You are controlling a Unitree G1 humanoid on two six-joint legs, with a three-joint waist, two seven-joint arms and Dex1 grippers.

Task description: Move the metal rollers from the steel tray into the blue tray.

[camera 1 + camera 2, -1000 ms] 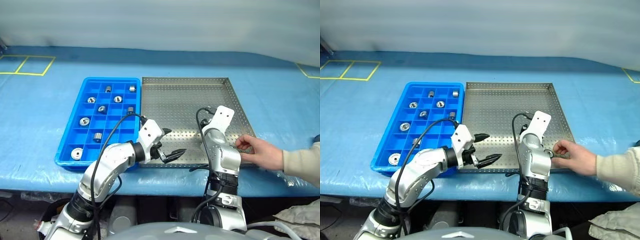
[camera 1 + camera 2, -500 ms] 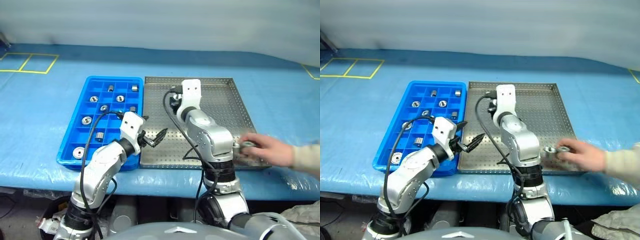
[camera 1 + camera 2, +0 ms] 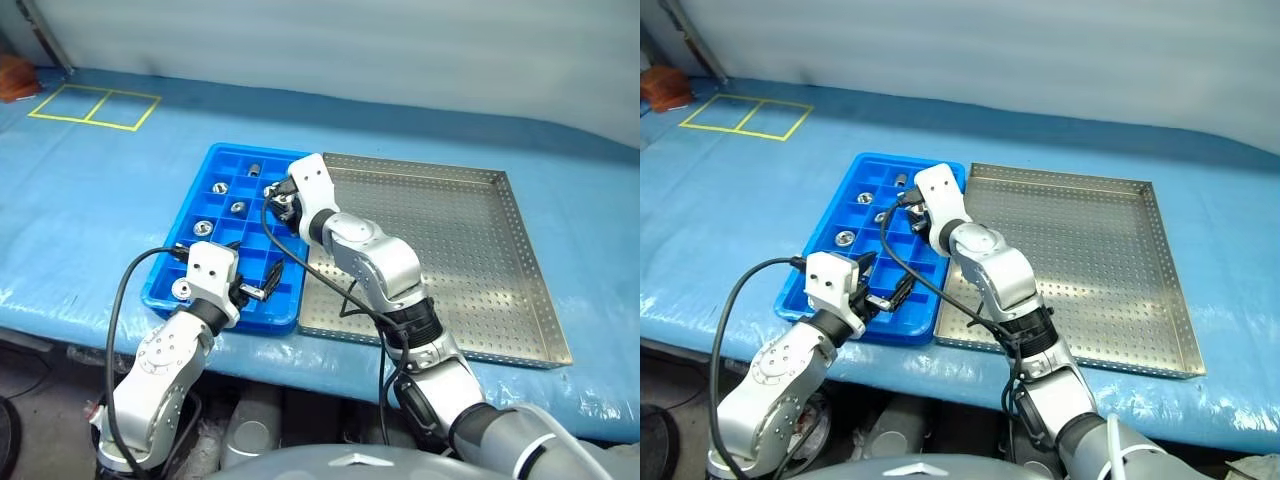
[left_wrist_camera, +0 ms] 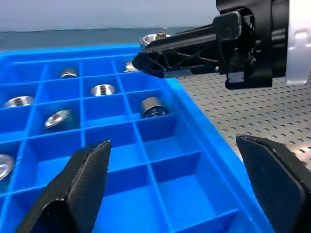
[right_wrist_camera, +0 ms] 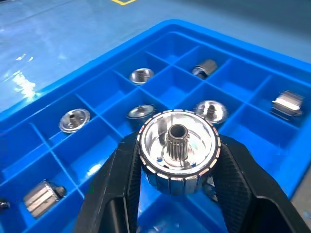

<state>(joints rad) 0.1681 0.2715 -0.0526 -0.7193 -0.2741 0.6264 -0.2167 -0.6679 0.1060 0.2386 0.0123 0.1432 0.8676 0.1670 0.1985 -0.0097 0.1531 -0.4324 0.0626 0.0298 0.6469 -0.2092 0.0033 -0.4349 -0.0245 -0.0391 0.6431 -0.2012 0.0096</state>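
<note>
Swung from the steel tray (image 3: 440, 250), right fingers (image 5: 238, 179) pinch a roller (image 5: 178, 148) over the blue tray (image 3: 215, 165)'s 3 o'clock rim; left fingers (image 4: 77, 184) spread.

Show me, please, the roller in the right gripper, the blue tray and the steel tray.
held roller (image 5: 178, 145), right wrist view, its toothed hub.
blue tray (image 3: 222, 152), left eye view, far rim.
steel tray (image 3: 455, 235), left eye view, bare perforated floor.

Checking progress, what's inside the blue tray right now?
Several metal rollers lie singly in the blue tray compartments; the right gripper, holding another, covers some cells.
</note>
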